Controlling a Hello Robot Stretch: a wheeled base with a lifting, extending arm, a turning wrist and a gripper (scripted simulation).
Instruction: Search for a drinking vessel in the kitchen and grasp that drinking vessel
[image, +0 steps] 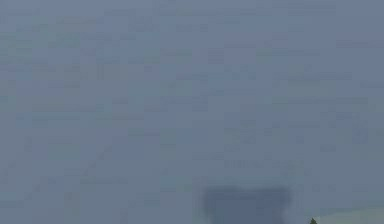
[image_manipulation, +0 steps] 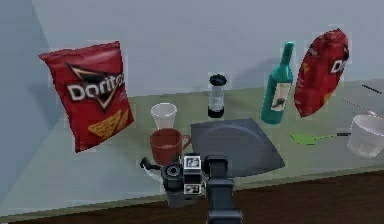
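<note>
Pale grey-green countertop | dark two-finger gripper: cannot tell whether it holds anything | red ceramic handled mug just beyond it, white plastic cup farther | risk: a misjudged reach could topple the mug into the cup or the big red crisp bag | forward view: plain grey-blue wall; arm side view supplies the counter layout

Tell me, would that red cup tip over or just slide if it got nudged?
The red cup looks squat and wide-mouthed, standing upright on the counter, so it would probably slide rather than tip. It seems rigid, perhaps ceramic, so likely breakable if dropped.
</note>
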